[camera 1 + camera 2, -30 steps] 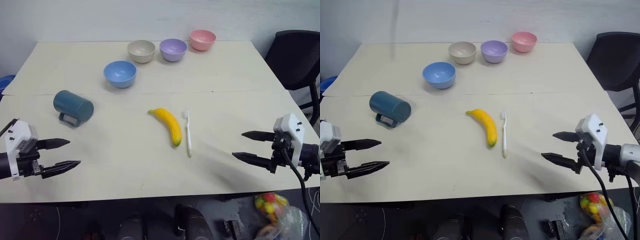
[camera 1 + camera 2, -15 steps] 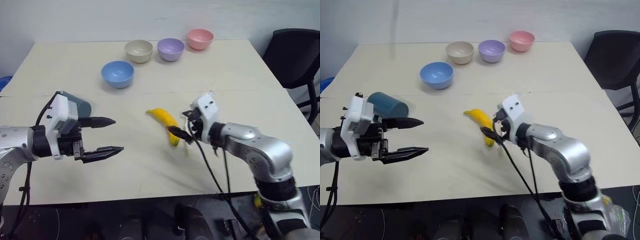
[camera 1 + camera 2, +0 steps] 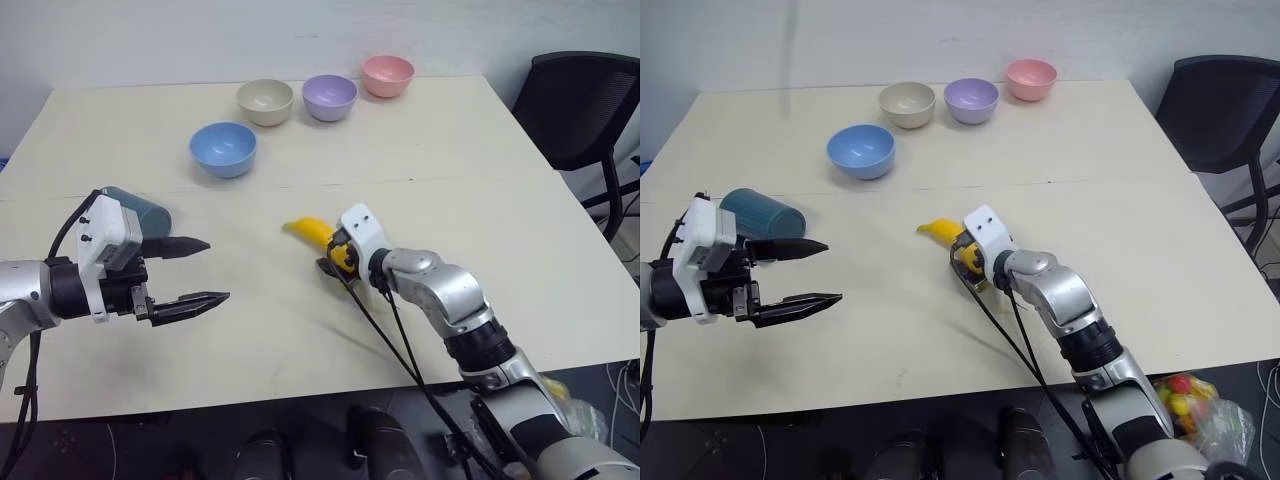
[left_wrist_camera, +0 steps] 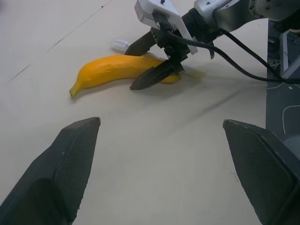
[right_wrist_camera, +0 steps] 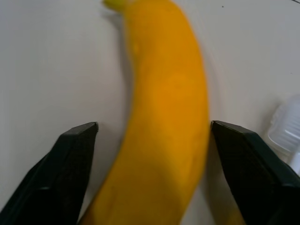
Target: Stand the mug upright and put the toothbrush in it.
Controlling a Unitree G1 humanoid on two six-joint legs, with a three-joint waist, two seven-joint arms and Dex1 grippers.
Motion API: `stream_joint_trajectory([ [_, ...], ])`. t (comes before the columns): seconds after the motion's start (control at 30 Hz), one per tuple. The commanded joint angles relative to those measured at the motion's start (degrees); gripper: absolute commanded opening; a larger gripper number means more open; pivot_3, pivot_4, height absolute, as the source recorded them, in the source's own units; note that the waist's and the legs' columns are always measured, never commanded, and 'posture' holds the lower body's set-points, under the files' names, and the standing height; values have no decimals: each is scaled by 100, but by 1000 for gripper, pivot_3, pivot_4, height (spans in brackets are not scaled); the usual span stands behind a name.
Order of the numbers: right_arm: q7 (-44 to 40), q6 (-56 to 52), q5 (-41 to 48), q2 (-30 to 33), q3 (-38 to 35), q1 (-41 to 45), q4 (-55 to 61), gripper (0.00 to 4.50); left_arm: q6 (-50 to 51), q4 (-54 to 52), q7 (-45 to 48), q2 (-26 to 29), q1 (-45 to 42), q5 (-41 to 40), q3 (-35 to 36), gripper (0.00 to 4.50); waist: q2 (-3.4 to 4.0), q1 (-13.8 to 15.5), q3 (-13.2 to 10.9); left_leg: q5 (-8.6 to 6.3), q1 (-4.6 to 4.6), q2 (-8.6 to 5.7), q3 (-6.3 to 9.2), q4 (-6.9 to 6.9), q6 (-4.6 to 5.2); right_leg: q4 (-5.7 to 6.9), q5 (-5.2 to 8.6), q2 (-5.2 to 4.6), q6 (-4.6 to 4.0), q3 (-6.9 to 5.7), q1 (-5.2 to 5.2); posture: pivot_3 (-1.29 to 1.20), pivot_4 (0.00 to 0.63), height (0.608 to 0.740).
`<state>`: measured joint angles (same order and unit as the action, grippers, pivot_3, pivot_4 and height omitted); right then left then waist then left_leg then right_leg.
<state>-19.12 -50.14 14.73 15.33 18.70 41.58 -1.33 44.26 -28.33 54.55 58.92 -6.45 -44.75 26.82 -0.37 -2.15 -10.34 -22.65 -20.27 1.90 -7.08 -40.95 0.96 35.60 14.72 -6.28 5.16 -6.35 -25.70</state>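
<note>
The right gripper (image 4: 154, 63) straddles the banana (image 4: 112, 69) mid-table, fingers open on either side, the toothbrush (image 5: 287, 126) just beyond it. The left gripper (image 3: 190, 272) hangs open near the left edge. The mug (image 3: 762, 214) lies on its side behind it.

Even, diffuse overhead light; the table (image 3: 300, 150) is bright with no glare. Soft shadows fall beneath the arms and bowls. The banana (image 5: 159, 117) is blurred and out of focus close up. Head views sharp, slightly curved at edges.
</note>
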Motion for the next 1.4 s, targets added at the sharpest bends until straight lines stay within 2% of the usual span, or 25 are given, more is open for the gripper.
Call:
stream_joint_trajectory([
  [0.03, -194, 101, -106, -74, -8, 66, 85, 2741, -165, 5, -8, 28, -48, 57, 98, 4500, 0, 0, 0, 0, 0, 1, 1, 0, 0, 0, 0, 0, 0, 0, 0, 0, 150, 740],
  [0.17, -278, -21, -129, -125, -66, 103, 262, 1662, -253, 72, -9, 14, -105, 109, -13, 4500, 0, 0, 0, 0, 0, 1, 2, 0, 0, 0, 0, -1, 0, 0, 0, 0, 150, 740],
  [0.27, -249, -509, 39, -126, -380, 285, 783, 1642, -326, 112, -29, -69, -236, 125, -258, 4500, 2, 23, -2, 0, -1, 0, 3, 0, 0, 0, 0, -3, 0, 0, 0, 0, 150, 740],
  [0.37, -99, -1095, 309, -113, -1103, 374, 1369, 1642, -378, 175, -19, -142, -347, 124, -440, 4500, 5, 30, -3, 0, -5, -1, 4, 0, 0, 0, 0, -4, 0, 0, -3, 0, 150, 740],
  [0.47, 4, -1944, 583, 351, -2328, 342, 2110, 1642, -432, 251, -48, -272, -590, 154, -741, 4500, 8, 91, -5, 0, -12, -1, 13, 0, 0, 0, 0, -5, 0, -6, -6, 0, 150, 740],
  [0.53, -58, -2188, 458, 1183, -2996, -141, 2357, 1642, -449, 286, -46, -366, -748, 162, -915, 4500, 6, 168, -4, 1, -25, -4, 17, -5, 3, -3, 0, -15, 0, -18, -4, 0, 150, 740],
  [0.63, -195, -1960, 188, 2181, -3416, -1197, 2296, 1642, -492, 368, -16, -470, -928, 186, -1099, 4500, 3, 227, -2, -6, -25, -17, 9, -1, 16, -16, 0, -21, 0, -21, 7, 0, 150, 740],
  [0.7, -196, -1579, 10, 2515, -3730, -1894, 2002, 1642, -583, 429, 21, -538, -1045, 268, -1246, 4500, 1, 235, -1, -7, -27, -25, 1, 4, 18, -34, 0, -16, 1, -29, 13, 0, 150, 740],
  [0.83, 12, -878, -189, 2509, -4424, -2790, 1095, 1642, -692, 568, 116, -737, -1447, 339, -1591, 4500, 10, 132, -3, -3, -11, -12, -49, 8, 13, -45, -11, -3, 22, -11, 15, 0, 150, 740],
  [0.97, 141, -748, -65, 2227, -4616, -2919, 1067, 1642, -787, 778, 283, -820, -1805, 416, -1815, 4500, 10, 28, -3, 16, 15, -7, -59, 9, 0, -15, -12, 4, 23, 22, 22, 0, 150, 740],
  [1.03, 140, -779, 60, 2101, -4762, -2935, 1187, 2483, -811, 855, 322, -859, -1919, 452, -1872, 4500, 13, 20, -1, 19, 17, -1, -61, 12, -6, -4, -9, 11, 18, 37, 21, 0, 150, 740],
  [1.1, 86, -828, 123, 2112, -4830, -2951, 1328, 2974, -817, 889, 339, -877, -1947, 469, -1871, 4500, 17, 35, -1, 18, 29, 2, -60, 15, -8, -3, -8, 15, 16, 41, 19, 0, 150, 740],
  [1.17, 70, -739, 1, 2329, -4734, -3022, 1436, 3583, -835, 876, 320, -889, -1901, 489, -1828, 4500, 19, 56, -2, 18, 21, 2, -59, 20, -8, -9, -8, 14, 15, 38, 12, 0, 150, 740],
  [1.27, -157, -536, -254, 3064, -4647, -3212, 1752, 4475, -928, 716, 69, -930, -1657, 589, -1611, 4500, 39, 99, -14, 18, 10, -7, -55, 20, -5, -16, -8, 3, 15, 30, 8, 0, 150, 740],
  [1.4, -693, -1320, 599, 3655, -5156, -2394, 2291, 4475, -670, 351, -472, -935, -1055, 412, -911, 4500, 43, 69, -19, 19, 11, -7, -15, 14, 6, -18, -12, -6, 23, 35, 10, 0, 150, 740],
])
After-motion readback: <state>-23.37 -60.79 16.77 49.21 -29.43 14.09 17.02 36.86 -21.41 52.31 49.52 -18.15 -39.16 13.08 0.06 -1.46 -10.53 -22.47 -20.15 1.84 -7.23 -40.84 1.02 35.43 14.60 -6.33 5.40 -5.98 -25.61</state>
